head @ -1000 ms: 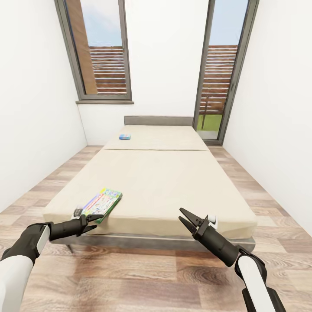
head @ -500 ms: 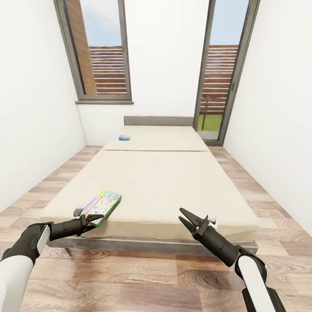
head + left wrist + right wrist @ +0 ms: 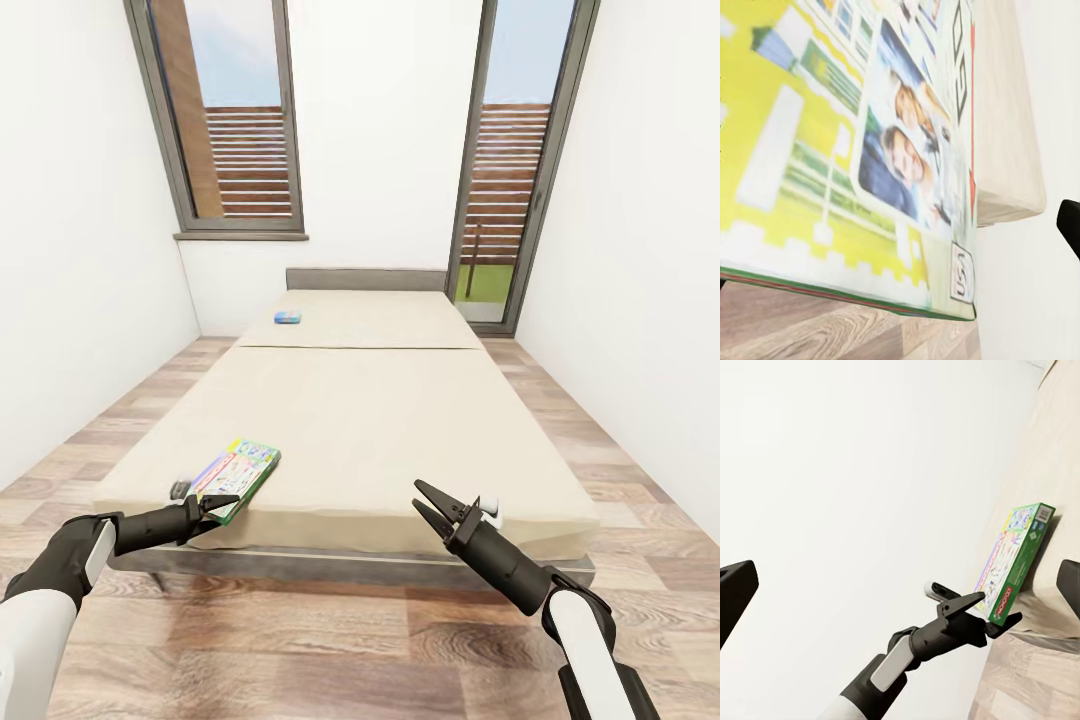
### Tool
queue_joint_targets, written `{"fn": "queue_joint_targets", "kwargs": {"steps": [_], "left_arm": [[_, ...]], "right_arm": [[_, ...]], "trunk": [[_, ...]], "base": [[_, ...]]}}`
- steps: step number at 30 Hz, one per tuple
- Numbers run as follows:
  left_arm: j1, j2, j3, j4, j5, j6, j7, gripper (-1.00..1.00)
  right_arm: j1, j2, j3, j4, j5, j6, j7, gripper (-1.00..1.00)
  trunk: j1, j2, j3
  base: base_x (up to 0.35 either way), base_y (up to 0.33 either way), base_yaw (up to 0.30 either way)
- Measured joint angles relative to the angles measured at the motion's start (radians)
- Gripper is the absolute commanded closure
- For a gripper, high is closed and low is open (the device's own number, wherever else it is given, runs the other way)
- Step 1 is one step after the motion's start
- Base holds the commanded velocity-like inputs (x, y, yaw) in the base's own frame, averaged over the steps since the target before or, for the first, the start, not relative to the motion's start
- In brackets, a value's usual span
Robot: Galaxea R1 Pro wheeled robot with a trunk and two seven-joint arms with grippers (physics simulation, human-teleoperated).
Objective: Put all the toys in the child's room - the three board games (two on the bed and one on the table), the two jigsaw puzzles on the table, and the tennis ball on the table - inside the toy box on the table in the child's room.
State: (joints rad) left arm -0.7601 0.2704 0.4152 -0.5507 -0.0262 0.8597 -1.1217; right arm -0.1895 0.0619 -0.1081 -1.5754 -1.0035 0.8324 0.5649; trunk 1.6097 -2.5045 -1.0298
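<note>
A large pale-green board game (image 3: 237, 470) lies at the near left corner of the bed (image 3: 400, 420). My left gripper (image 3: 215, 505) is open at the game's near edge, one finger above it and one below. In the left wrist view, the game's cover (image 3: 847, 142) is very close. The right wrist view shows the game (image 3: 1014, 561) and the left gripper (image 3: 984, 610) at its corner. A small blue board game (image 3: 288, 317) rests near the grey headboard (image 3: 366, 279). My right gripper (image 3: 425, 505) hangs open over the bed's near edge. The table, toy box, jigsaw puzzles and tennis ball are out of view.
White walls close in on both sides of the bed, with strips of wood-plank floor (image 3: 320, 640) between. A dark-framed window (image 3: 235, 120) is behind the bed on the left and a tall glass door (image 3: 505, 170) on the right.
The whole view shifted slightly a second ago, so the camera moved a little. Nothing has changed over the last half second, and both grippers keep their pose.
</note>
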Motion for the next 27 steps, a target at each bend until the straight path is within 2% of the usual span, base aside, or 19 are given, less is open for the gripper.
{"fn": "queue_joint_targets", "kwargs": {"steps": [3,7,12,27], "left_arm": [[0.000,0.000,0.000,0.000,0.000,0.001,0.000,1.00],[0.000,0.000,0.002,-0.001,0.023,0.020,-0.003,1.00],[0.000,0.001,0.002,0.000,0.008,0.006,-0.004,1.00],[0.000,0.001,-0.001,0.000,0.002,0.003,-0.003,1.00]], "right_arm": [[0.000,0.000,0.000,0.000,0.000,-0.001,0.000,-1.00],[0.000,0.000,0.000,0.000,0.000,0.000,0.000,-1.00],[0.000,0.000,0.000,0.000,0.000,-0.001,0.000,-1.00],[0.000,0.000,0.000,0.000,-0.001,-0.001,0.000,-1.00]], "trunk": [[0.000,0.000,0.000],[0.000,0.000,0.000],[0.000,0.000,0.000],[-0.007,0.003,0.058]], "base": [[0.000,0.000,0.000],[0.000,0.000,0.000],[0.000,0.000,0.000],[0.000,0.000,0.000]]}}
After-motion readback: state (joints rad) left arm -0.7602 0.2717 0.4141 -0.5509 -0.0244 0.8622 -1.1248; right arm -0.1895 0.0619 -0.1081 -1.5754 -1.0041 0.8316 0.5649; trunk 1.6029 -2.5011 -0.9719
